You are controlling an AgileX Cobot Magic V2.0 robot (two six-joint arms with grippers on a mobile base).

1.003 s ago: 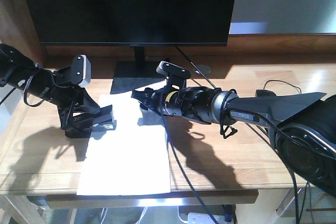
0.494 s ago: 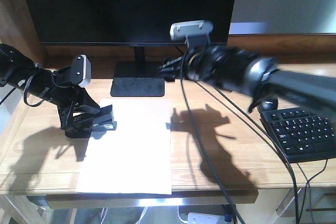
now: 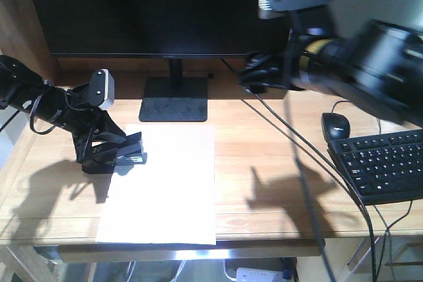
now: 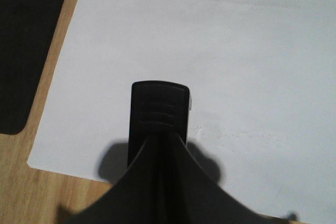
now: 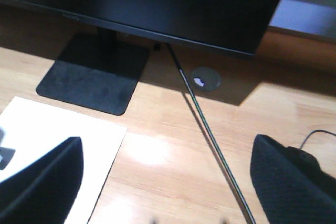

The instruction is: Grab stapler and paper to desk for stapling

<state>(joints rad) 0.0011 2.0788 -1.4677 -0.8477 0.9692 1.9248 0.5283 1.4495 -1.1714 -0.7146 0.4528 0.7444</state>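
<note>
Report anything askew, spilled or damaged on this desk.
Nothing is spilled or damaged. One small thing: the paper reaches the front edge of the desk and may hang slightly over it. Otherwise it lies nearly square, with the left gripper holding the stapler at its left edge.

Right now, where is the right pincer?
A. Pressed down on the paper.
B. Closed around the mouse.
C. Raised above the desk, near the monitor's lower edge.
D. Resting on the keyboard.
C: the right pincer hangs in the air by the monitor, open and empty, apart from the paper, the keyboard and the mouse.
</note>
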